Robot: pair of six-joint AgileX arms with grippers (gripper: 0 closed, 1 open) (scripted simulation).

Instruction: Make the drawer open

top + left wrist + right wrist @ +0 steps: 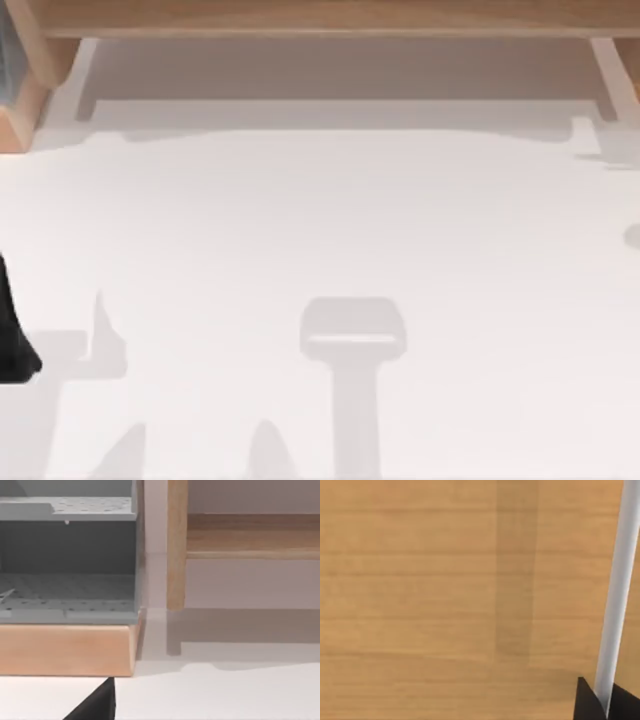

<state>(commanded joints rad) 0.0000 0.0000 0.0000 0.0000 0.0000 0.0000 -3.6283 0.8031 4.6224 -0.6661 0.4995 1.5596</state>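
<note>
The drawer front (445, 600) is a light wood panel seen very close in the right wrist view. A slim white bar handle (617, 595) runs along it. My right gripper (606, 702) sits at the handle's near end, one black fingertip (590, 705) pressed against each side of the bar, so it is shut on the handle. My left gripper (12, 335) rests at the table's left edge, and a black part of it (95, 706) shows in the left wrist view, facing a wooden cabinet.
A wooden frame (320, 18) runs along the back of the white table (330, 220). At the back left stands a wooden cabinet (65, 650) with grey perforated shelves (65, 600), beside a wooden leg (176, 545).
</note>
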